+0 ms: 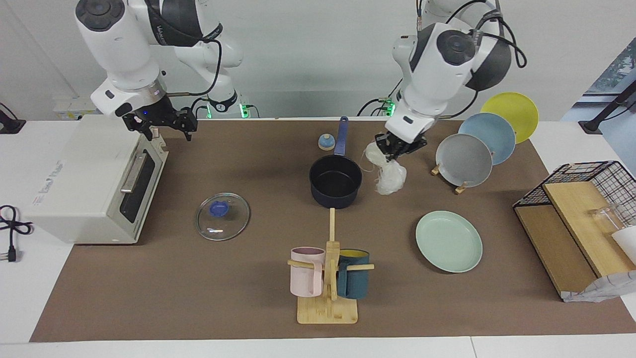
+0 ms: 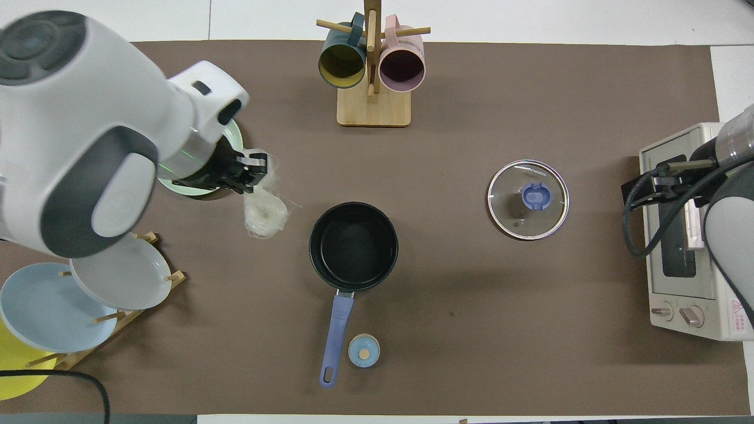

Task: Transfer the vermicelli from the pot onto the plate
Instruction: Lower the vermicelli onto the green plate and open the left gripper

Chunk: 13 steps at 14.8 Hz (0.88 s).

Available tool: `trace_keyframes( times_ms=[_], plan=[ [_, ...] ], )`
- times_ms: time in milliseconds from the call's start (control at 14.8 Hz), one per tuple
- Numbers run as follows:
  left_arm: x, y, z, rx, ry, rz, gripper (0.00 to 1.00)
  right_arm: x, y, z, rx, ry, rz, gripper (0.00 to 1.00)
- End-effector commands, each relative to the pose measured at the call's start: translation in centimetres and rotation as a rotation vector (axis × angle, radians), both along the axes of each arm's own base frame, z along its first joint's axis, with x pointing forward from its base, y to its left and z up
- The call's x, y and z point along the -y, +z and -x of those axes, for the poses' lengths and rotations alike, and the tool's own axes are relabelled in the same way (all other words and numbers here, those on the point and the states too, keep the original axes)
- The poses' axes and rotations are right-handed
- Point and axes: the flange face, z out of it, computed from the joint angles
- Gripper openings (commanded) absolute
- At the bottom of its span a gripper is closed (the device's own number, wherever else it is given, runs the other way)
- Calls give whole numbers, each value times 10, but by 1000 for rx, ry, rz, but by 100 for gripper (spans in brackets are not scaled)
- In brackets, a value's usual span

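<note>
My left gripper (image 1: 393, 150) (image 2: 257, 172) is shut on the top of the vermicelli (image 1: 390, 175) (image 2: 265, 213), a white clump that hangs over the mat beside the pot, toward the left arm's end. The dark navy pot (image 1: 336, 182) (image 2: 353, 246) stands mid-table with its black inside bare and its blue handle pointing to the robots. The mint-green plate (image 1: 448, 241) lies farther from the robots than the hanging clump; in the overhead view only the plate's rim (image 2: 237, 136) shows past my left arm. My right gripper (image 1: 169, 130) (image 2: 655, 188) waits open over the toaster oven.
A rack of grey (image 1: 463, 160) (image 2: 121, 274), light blue and yellow plates stands near the left arm. The glass lid (image 1: 222, 216) (image 2: 528, 199), a mug tree (image 1: 328, 278) (image 2: 372, 76), a small blue knob (image 1: 326, 142) (image 2: 363, 351), the toaster oven (image 1: 94, 184) (image 2: 686, 265) and a wire basket (image 1: 586, 199) are also here.
</note>
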Motion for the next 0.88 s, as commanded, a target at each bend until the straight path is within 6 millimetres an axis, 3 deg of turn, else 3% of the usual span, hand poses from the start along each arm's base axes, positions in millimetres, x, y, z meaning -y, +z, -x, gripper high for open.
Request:
trace_keyframes(
  times_ms=[0, 135, 404, 472, 606, 808],
  plan=[
    [-59, -1, -34, 14, 15, 37, 0, 10, 7, -18, -19, -25, -47, 100],
    [-94, -23, -60, 46, 29, 39, 0, 12, 9, -20, -25, -28, -44, 100],
    [-152, -85, -109, 122, 29, 41, 0, -4, 18, -11, -11, -37, -39, 100],
    [-160, -102, -116, 123, 20, 21, 0, -5, 20, -7, -8, -50, -35, 100],
    [-157, -127, -118, 129, -14, -7, 0, -5, 21, 0, -9, -62, -32, 100],
    [-157, -143, -116, 118, -38, -10, 0, 1, 22, -1, -8, -57, -33, 100]
  ],
)
